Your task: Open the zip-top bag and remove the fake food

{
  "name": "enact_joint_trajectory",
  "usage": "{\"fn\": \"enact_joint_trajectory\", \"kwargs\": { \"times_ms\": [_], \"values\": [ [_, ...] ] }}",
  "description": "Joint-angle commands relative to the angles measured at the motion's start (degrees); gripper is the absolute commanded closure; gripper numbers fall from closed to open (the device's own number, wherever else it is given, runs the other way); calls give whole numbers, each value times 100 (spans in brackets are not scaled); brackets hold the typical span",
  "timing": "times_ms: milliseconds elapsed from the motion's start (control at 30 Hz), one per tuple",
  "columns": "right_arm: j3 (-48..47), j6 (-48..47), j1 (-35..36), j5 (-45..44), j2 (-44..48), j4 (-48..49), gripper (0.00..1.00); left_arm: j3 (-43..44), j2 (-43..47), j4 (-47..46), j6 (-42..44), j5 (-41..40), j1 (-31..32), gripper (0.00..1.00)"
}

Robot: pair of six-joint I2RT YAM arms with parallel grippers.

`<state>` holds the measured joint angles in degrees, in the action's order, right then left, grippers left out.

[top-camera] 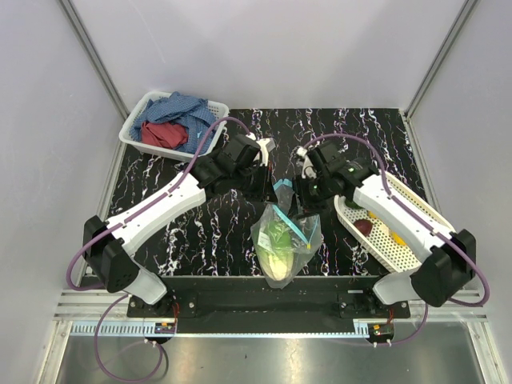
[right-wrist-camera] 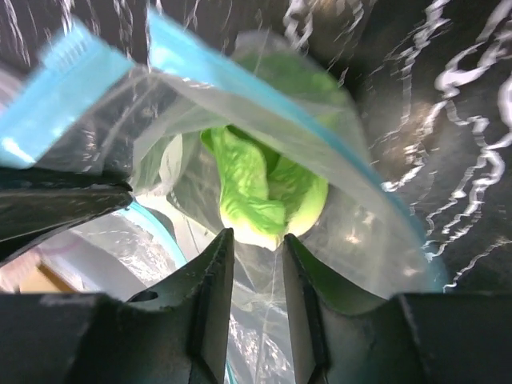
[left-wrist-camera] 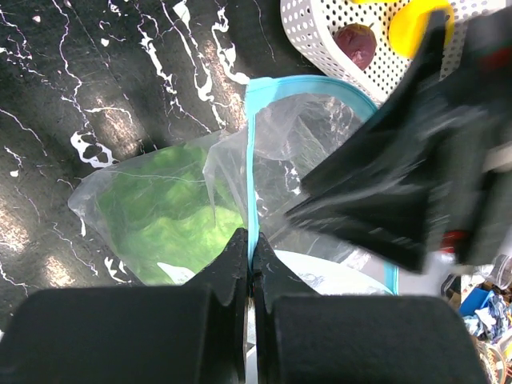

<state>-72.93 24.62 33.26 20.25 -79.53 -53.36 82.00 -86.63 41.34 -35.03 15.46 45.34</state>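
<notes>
Zip-top bag (top-camera: 284, 240) is pinched in left hand (left-wrist-camera: 250, 244), nothing between right hand's (right-wrist-camera: 256, 240) parted fingers (right-wrist-camera: 210, 304).

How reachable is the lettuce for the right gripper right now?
Probably yes. The left gripper pinches the zip strip, the zip-top bag gapes at its mouth, and the lettuce lies just past the right gripper, jaws partly open. A crinkled bag layer might lie between; I cannot tell.
</notes>
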Motion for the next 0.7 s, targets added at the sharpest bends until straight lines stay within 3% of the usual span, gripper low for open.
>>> {"fn": "enact_joint_trajectory", "kwargs": {
  "times_ms": [0, 67, 167, 200, 433, 667],
  "values": [
    [138, -397, 374, 663, -282, 80, 57, 194, 182, -302, -101, 167, -25, 100],
    [270, -292, 384, 901, -239, 256, 53, 194, 164, -320, -136, 176, -17, 100],
    [489, -107, 392, 1024, -195, 519, 39, 159, 155, -390, -215, 229, -25, 100],
    [559, -2, 384, 1033, -204, 642, 30, 133, 146, -416, -233, 246, -8, 100],
    [1079, 236, 392, 1323, -651, 1407, 13, 106, 120, -522, -303, 343, 1, 100],
    [1447, 412, 392, 1543, -1161, 2128, 7, 36, 50, -645, -382, 387, 97, 100]
  ]
}}
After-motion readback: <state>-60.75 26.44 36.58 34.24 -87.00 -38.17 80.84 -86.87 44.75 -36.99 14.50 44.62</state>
